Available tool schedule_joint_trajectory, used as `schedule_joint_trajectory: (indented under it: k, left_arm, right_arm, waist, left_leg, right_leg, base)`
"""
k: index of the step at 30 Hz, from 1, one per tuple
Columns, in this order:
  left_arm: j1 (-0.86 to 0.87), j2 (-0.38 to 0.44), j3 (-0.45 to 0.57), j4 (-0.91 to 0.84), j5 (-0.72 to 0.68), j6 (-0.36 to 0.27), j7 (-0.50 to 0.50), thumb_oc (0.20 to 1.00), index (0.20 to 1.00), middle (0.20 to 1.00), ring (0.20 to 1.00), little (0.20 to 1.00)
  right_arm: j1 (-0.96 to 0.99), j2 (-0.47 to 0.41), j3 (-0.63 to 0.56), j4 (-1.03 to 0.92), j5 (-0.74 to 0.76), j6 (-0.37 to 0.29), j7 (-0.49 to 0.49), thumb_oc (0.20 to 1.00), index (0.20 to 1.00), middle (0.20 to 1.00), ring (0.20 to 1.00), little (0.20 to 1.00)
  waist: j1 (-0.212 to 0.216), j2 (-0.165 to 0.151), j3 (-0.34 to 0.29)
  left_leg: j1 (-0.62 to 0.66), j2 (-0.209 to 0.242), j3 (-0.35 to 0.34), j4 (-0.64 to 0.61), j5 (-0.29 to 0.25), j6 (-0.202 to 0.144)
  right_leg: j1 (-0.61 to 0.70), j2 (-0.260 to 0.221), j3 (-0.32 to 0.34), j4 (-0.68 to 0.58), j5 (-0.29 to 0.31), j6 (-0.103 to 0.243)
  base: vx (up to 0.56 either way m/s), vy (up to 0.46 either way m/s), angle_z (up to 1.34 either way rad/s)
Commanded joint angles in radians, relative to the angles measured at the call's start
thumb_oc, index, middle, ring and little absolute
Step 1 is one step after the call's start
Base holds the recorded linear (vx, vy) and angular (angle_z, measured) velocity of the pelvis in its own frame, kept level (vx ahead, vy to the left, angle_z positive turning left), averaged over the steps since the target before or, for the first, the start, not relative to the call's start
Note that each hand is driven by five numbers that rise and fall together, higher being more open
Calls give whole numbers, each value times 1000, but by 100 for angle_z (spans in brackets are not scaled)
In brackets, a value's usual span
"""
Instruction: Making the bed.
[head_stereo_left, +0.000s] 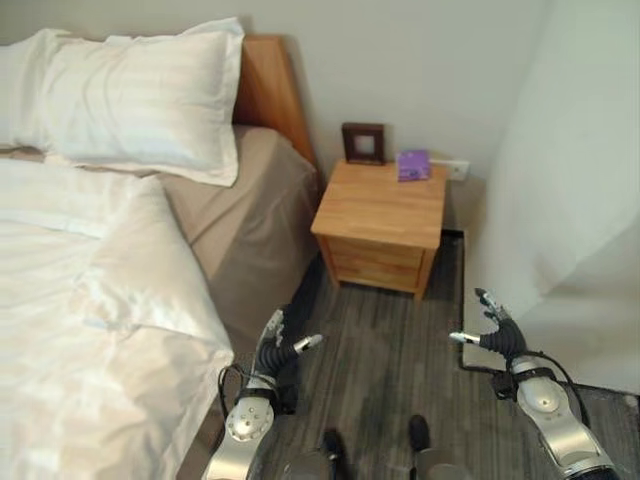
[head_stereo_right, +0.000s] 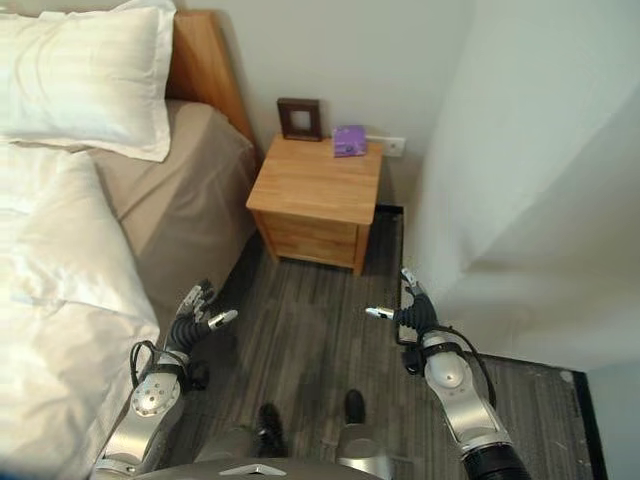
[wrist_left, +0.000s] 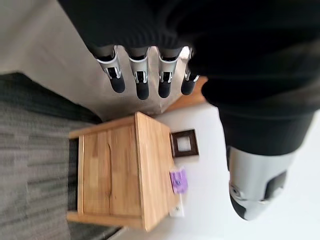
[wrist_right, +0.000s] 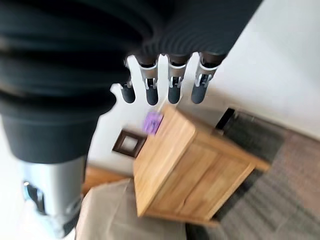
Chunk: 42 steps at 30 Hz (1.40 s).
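The bed (head_stereo_left: 250, 240) lies to the robot's left, its white duvet (head_stereo_left: 90, 330) running lengthwise toward the pillow (head_stereo_left: 130, 100) at the headboard, rumpled edge nearest. The left hand (head_stereo_left: 275, 345) hangs just beside that edge, far nearer than the right hand (head_stereo_left: 497, 335) (out over the floor); both are relaxed open, holding nothing.

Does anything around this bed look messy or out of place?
Yes: the white duvet lies rumpled and stops short of the pillow, leaving bare tan sheet at the bed's corner. The nightstand looks tidy.
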Motion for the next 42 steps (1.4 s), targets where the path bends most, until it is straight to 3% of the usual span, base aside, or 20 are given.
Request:
schedule_joint_trajectory:
  k: [1,3,6,7,11,12,13,14,16,20,22,23,24,26,28,29,30,31,36,42]
  left_arm:
    - [32,49,56,-109,-6,-40,-16,1000,1000,1000,1000,1000]
    - [63,44,60,-109,-6,-34,-28,1000,1000,1000,1000,1000]
    - [45,71,54,-90,16,-13,-36,1000,1000,1000,1000,1000]
    - [30,97,58,-84,35,-6,-36,1000,1000,1000,1000,1000]
    - [13,135,74,-69,59,-2,-17,1000,1000,1000,1000,1000]
    - [-7,157,86,-55,64,1,1,1000,1000,1000,1000,1000]
    - [-11,158,86,-53,64,1,2,1000,1000,1000,1000,1000]
    - [-18,168,89,-44,66,2,12,1000,1000,1000,1000,1000]
    - [-35,172,97,-39,51,-1,25,1000,1000,1000,1000,1000]
    - [-51,183,116,-15,18,-14,62,1000,1000,1000,1000,1000]
    - [-54,201,117,8,15,-12,82,1000,1000,1000,1000,1000]
    - [-55,199,120,9,15,-11,84,1000,1000,1000,1000,1000]
    - [-68,226,128,-17,11,-27,75,1000,1000,1000,1000,1000]
    - [-74,223,135,-7,5,-31,91,1000,1000,1000,1000,1000]
    - [-84,201,150,13,-36,-31,111,1000,1000,1000,1000,1000]
    - [-84,201,150,13,-36,-31,111,1000,1000,1000,1000,1000]
    - [-62,199,170,29,-60,-24,109,1000,1000,1000,1000,1000]
    - [-44,201,185,39,-57,-21,107,1000,1000,1000,1000,1000]
    - [-38,226,184,98,-57,-20,93,1000,1000,1000,1000,1000]
    - [-68,294,168,151,-42,-32,96,1000,1000,1000,1000,1000]
  right_arm:
    - [-51,27,-12,-44,-12,-45,-11,1000,1000,1000,1000,1000]
    - [-48,33,5,-53,-28,-37,-1,1000,1000,1000,1000,1000]
    - [-54,44,8,-53,-58,-40,2,1000,1000,1000,1000,1000]
    - [-63,36,4,-72,-79,-41,1,1000,1000,1000,1000,1000]
    - [-98,16,7,-108,-115,-48,-6,1000,1000,1000,1000,1000]
    - [-136,-1,16,-125,-123,-50,-16,1000,1000,1000,1000,1000]
    - [-140,0,16,-123,-123,-50,-17,1000,1000,1000,1000,1000]
    - [-158,-16,15,-147,-136,-49,-16,1000,1000,1000,1000,1000]
    - [-192,-37,19,-160,-137,-44,-19,1000,1000,1000,1000,1000]
    - [-307,-77,63,-118,-140,-32,-38,1000,1000,1000,1000,1000]
    - [-366,-96,108,-54,-144,-24,-46,1000,1000,1000,1000,1000]
    - [-378,-95,115,-40,-143,-30,-51,1000,1000,1000,1000,1000]
    - [-467,-96,147,-36,-157,-23,-64,1000,1000,1000,1000,1000]
    - [-495,-86,158,-26,-167,-20,-69,1000,1000,1000,1000,1000]
    - [-517,-85,151,-17,-204,-27,-94,1000,1000,1000,1000,1000]
    - [-518,-85,152,-17,-204,-27,-94,1000,1000,1000,1000,1000]
    - [-544,-72,159,-13,-220,-12,-111,1000,1000,1000,1000,1000]
    - [-579,-50,178,-3,-231,-5,-109,1000,1000,1000,1000,1000]
    - [-686,-8,246,78,-291,14,-114,1000,1000,1000,1000,1000]
    - [-902,-67,317,300,-349,57,-161,1000,1000,1000,1000,1000]
  waist:
    - [31,-97,18]
    - [34,-93,2]
    - [41,-128,-20]
    - [37,-140,-15]
    - [22,-152,-1]
    - [40,-153,3]
    - [33,-155,4]
    - [38,-155,8]
    - [35,-165,16]
    - [27,-168,26]
    - [51,-167,36]
    - [38,-164,38]
    - [44,-177,30]
    - [40,-178,29]
    - [29,-168,43]
    - [27,-168,43]
    - [14,-159,45]
    - [18,-144,34]
    - [42,-111,-3]
    - [82,-122,11]
  left_leg:
    - [-60,18,188,44,-8,-91]
    - [-16,-9,172,-1,-11,-50]
    - [51,-25,172,-59,-18,-20]
    - [95,-32,153,-75,-47,-3]
    - [126,-26,83,-75,-76,7]
    - [122,-7,41,-75,-75,-7]
    - [120,-9,34,-75,-75,-8]
    - [121,-9,-19,-75,-79,-15]
    - [114,-24,-101,-75,-80,-27]
    - [104,-81,-341,-75,-82,-37]
    - [107,-105,-421,-75,-87,-40]
    - [106,-104,-432,-75,-87,-40]
    - [113,-128,-459,-75,-98,-36]
    - [126,-136,-469,-75,-101,-29]
    - [106,-92,-319,0,-128,-45]
    - [103,-92,-320,3,-129,-45]
    - [99,7,-91,45,-133,-64]
    - [122,31,-48,24,-129,-81]
    - [133,35,-65,-71,-73,-89]
    - [100,46,-91,-75,-47,-102]
  right_leg:
    - [138,-10,-11,13,-227,-5]
    - [166,-6,-30,43,-239,2]
    - [142,-16,-83,224,-234,45]
    - [62,-41,-112,407,-161,103]
    - [-82,-83,-84,636,-105,129]
    - [-115,-116,-59,594,-124,96]
    - [-114,-120,-66,596,-129,96]
    - [-127,-92,-18,533,-186,62]
    - [-127,-37,77,404,-223,41]
    - [-190,85,371,182,-154,25]
    - [-246,123,407,153,-103,31]
    - [-246,122,396,155,-106,31]
    - [-206,84,372,102,-83,24]
    - [-190,88,385,85,-60,25]
    - [-116,11,298,28,-53,19]
    - [-117,11,297,28,-52,19]
    - [-86,-59,182,18,-65,31]
    - [-75,-62,152,15,-66,32]
    - [-42,-74,62,12,-85,36]
    - [-43,-83,8,26,-96,32]
  base:
    - [321,76,25]
    - [337,56,49]
    - [306,36,42]
    - [213,22,62]
    - [211,-70,101]
    - [215,-174,105]
    - [242,-216,85]
    - [149,-129,75]
    - [180,-196,135]
    - [200,-186,196]
    - [128,-163,192]
    - [76,-170,197]
    - [8,-106,159]
    - [89,-161,116]
    - [78,-131,105]
    - [-138,18,168]
    - [-96,42,174]
    - [-43,57,138]
    - [111,31,60]
    - [38,22,23]
